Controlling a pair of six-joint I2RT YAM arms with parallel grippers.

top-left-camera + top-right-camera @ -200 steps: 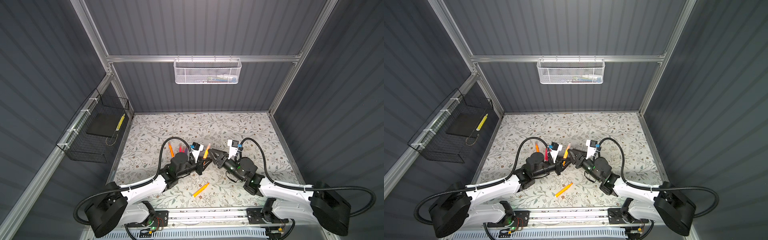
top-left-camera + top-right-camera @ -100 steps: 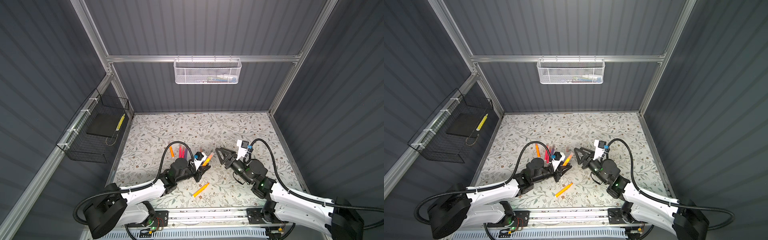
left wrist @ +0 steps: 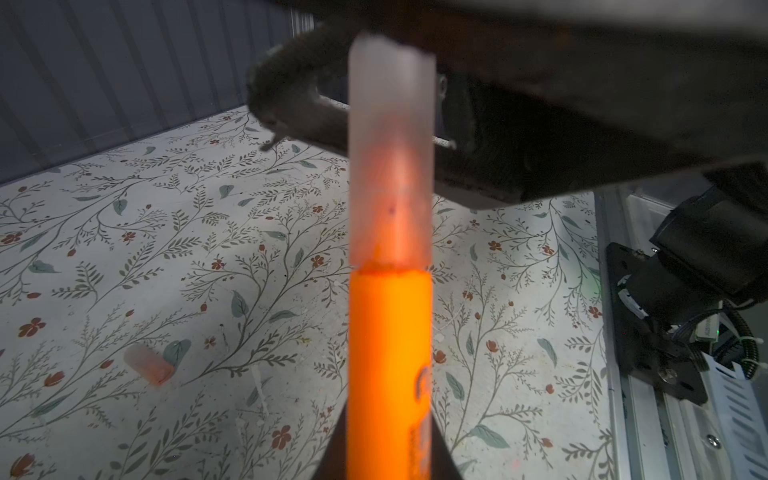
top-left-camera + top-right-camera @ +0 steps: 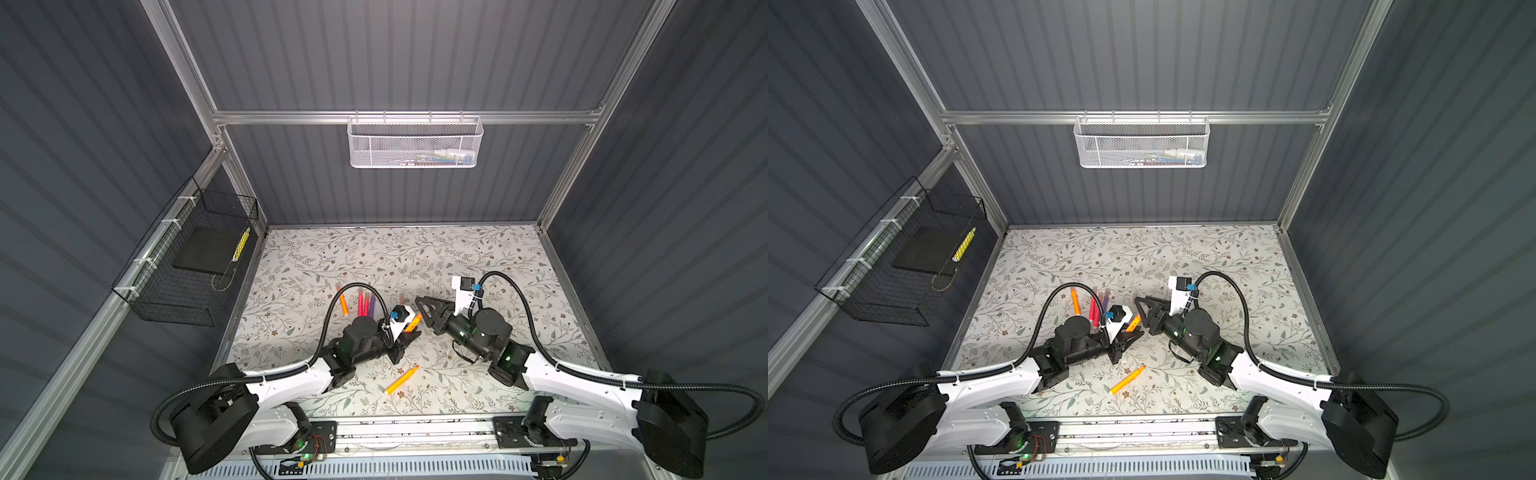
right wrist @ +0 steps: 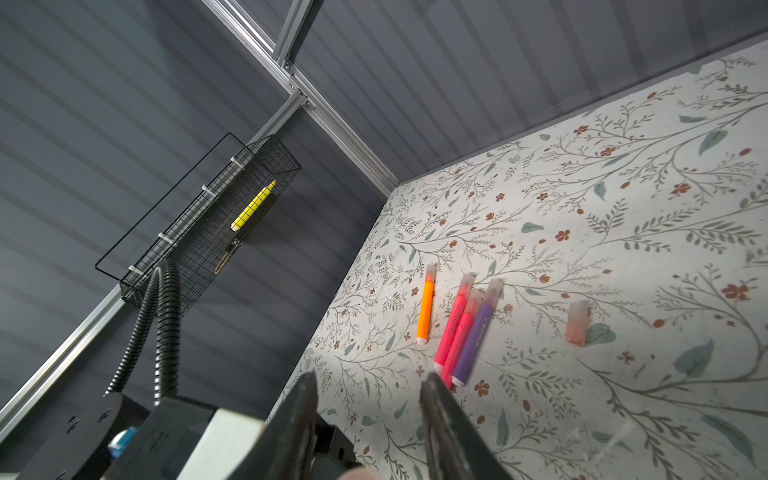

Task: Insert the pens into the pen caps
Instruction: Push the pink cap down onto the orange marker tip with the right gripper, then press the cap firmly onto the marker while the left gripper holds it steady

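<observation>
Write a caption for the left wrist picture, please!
Left gripper grips an orange pen, its clear cap on, over the flowery table; a spare cap lies nearby.

A floral-patterned worktop (image 4: 374, 257) fills the floor of a grey ribbed enclosure framed in aluminium. A white mesh basket (image 4: 415, 143) hangs from the cross rail (image 4: 291, 117) above the worktop's back edge; the few small items inside it are too blurred to tell. Beyond the left edge, a black wire basket (image 4: 174, 309) is strapped to the side rail with white ties. It holds a flat black slab (image 4: 208, 253) and a yellow marker (image 4: 241, 244), also seen in the right wrist view (image 5: 253, 205).
</observation>
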